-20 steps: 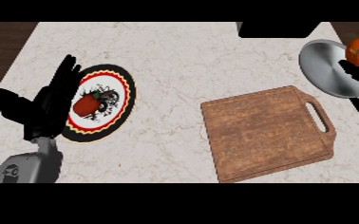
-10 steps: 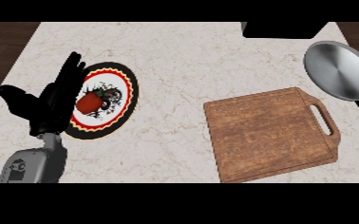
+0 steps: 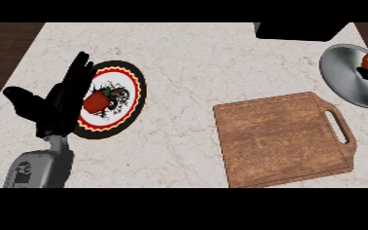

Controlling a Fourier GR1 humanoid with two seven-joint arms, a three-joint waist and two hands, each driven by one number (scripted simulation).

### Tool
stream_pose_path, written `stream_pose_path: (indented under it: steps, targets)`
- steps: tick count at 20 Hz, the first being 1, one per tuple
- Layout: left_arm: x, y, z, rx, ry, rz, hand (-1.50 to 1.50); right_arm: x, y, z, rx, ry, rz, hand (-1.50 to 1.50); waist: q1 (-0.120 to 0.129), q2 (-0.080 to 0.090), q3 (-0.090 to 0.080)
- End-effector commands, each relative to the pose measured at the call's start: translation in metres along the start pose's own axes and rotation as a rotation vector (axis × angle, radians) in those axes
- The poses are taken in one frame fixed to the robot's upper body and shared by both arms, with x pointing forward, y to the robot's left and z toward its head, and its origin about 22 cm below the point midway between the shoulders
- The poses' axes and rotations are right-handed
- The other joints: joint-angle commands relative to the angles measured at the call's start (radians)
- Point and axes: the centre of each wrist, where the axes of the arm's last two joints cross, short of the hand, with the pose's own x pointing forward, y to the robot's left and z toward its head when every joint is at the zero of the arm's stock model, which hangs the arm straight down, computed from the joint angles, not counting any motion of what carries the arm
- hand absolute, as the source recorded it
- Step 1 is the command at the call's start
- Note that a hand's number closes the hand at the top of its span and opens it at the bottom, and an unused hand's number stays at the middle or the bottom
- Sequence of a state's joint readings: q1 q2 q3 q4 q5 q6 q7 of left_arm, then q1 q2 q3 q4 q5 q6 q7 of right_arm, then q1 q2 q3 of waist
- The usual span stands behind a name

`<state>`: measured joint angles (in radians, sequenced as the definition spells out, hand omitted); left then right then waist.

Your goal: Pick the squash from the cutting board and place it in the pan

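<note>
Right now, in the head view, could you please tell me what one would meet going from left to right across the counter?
Left hand → plate with a red item on it → cutting board → pan at the right edge, with something orange-red just showing in it.

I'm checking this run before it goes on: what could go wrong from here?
1. The cutting board lies bare, and the pan sits cut off at the right edge with something orange-red at its rim, so the placement is hard to confirm.
2. The left hand rests open beside the plate holding a red item; a stray move might nudge it.
</note>
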<state>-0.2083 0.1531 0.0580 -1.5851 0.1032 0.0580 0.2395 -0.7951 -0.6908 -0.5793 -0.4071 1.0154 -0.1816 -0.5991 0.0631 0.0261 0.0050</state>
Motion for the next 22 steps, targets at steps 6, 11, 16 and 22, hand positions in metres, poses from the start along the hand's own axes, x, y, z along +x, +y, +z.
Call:
stream_pose_path:
  steps: [6,11,16,22]
  targets:
    - [0.014,-0.012,-0.006,-0.034,-0.025,0.002,0.0,-0.012,0.03,0.017,0.146,0.253,-0.083,-1.5,0.027,0.012,0.003]
    - [-0.001,-0.012,-0.006,-0.011,-0.01,0.014,0.0,-0.026,0.029,0.03,0.196,0.196,-0.161,-1.5,0.009,0.011,0.003]
    - [-0.005,-0.005,-0.001,-0.013,0.004,0.012,0.0,-0.035,0.009,0.03,0.02,0.161,-0.384,-1.5,0.004,0.009,0.006]
    - [0.002,0.003,0.0,0.006,0.0,0.008,0.0,-0.061,-0.022,0.048,-0.056,0.213,-0.658,-1.5,-0.011,0.002,0.005]
